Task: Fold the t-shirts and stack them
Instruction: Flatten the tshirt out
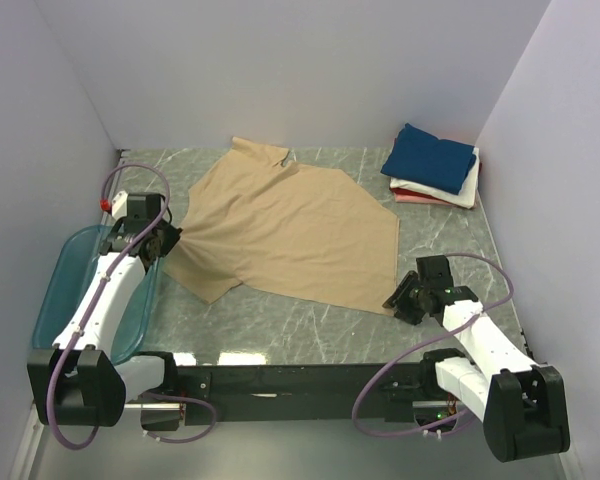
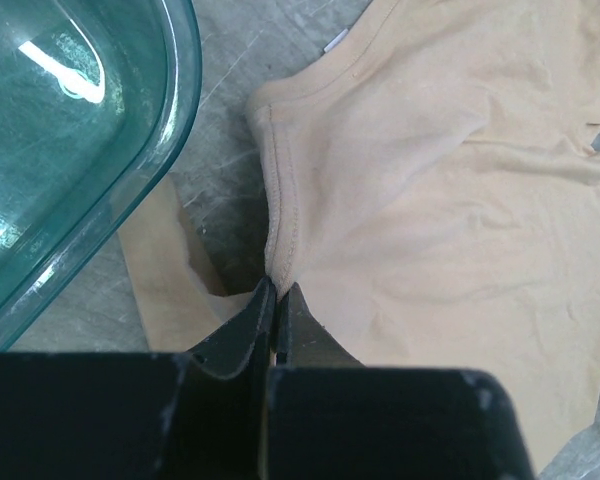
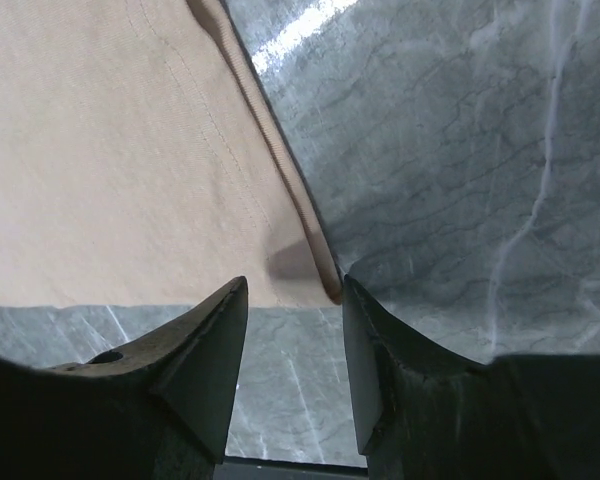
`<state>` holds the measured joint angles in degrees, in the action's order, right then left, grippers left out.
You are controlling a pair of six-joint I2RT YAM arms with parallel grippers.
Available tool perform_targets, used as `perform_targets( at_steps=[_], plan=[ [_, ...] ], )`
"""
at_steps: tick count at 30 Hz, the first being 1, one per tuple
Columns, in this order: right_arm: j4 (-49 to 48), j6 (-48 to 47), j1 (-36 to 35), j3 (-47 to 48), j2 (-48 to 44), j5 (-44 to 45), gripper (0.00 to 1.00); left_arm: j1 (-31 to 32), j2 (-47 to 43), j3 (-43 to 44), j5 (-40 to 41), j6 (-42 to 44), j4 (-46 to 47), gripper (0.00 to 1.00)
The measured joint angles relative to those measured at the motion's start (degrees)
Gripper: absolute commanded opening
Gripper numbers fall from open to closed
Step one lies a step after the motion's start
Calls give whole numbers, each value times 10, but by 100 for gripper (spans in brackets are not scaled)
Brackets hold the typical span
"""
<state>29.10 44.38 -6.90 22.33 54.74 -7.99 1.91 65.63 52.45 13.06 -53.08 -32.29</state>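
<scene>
**While only one side is gripped, the tan t-shirt can skew**

As the overhead view shows it, the tan t-shirt (image 1: 290, 235) lies spread on the table (image 1: 280, 325). Its left edge is drawn to a bunched point at the left gripper (image 1: 165, 238), just beside the teal tub (image 1: 55, 290). The right gripper (image 1: 400, 300) sits at the shirt's near right corner. The folded stack, navy shirt (image 1: 430, 158) over white shirt (image 1: 458, 190) over pinkish red shirt (image 1: 415, 198), rests at the far right, well apart. A pull by the left arm alone would likely drag the cloth askew toward the tub and wrinkle the flat panel.

In the left wrist view, the left gripper's fingers are closed tight on the stitched edge (image 2: 282, 200), with only a narrow bite of cloth between them. A bite that thin could slip out under tension. The tub's rim is also near enough to catch a lifted edge.

In the right wrist view, the right gripper's jaws stand apart, straddling the hem corner (image 3: 325, 280) without clamping it. The hem lies close to the right-hand finger. If the jaws close off-centre or too high, they may miss the cloth or nip only its edge, and the fold would start crooked.
</scene>
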Motion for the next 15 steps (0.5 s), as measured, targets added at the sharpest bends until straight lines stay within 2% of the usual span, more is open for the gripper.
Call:
perform_targets(
  at_steps=[2,8,9,11,12,15],
  plan=[
    [0,4,0,0,1,-2,48,0,0,-2,-1,0,0,1],
    [-16,10,0,-3,20,-12,26,0,0,-6,-1,0,4,1],
    [-21,9,0,-3,26,-15,16,0,0,-7,-1,0,4,1],
    [-34,7,0,-2,42,-22,3,-1,0,-7,-2,0,4,1],
    [-40,7,0,-1,49,-26,0,-1,0,-7,-2,0,4,1],
    [-50,2,0,8,70,-39,0,-1,-1,-7,-2,1,3,0]
  ],
)
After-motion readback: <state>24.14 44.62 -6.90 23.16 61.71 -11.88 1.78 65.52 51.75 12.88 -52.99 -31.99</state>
